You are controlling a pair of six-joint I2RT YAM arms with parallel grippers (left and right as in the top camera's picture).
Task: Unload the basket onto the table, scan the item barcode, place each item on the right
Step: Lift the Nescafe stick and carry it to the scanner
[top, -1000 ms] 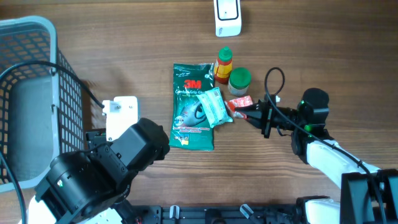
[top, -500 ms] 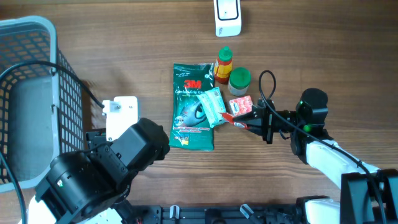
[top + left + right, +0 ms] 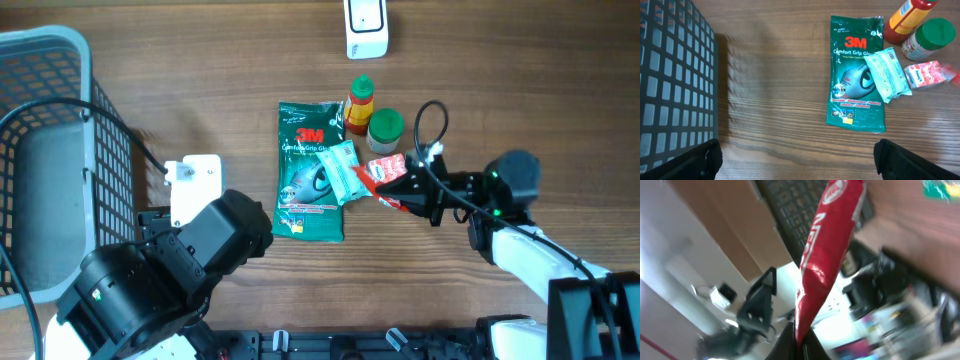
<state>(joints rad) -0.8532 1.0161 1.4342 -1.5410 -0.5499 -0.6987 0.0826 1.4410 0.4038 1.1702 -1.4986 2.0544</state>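
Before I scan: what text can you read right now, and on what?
"3M": green package.
"Comfort Grip Glo", cut off by the pale sachet: same package.
White lettering on the red sachet in the right pincer: too blurred.
Labels on the sauce bottle, green-lidded jar, pink packet: too small to read.

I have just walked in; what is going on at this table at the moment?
The right gripper is shut on one end of a slim red packet, beside the other goods: a green glove pack, a sauce bottle and a green-lidded jar. The left gripper hangs open near the basket, holding nothing. The white device at the far edge, probably the scanner, is untouched.
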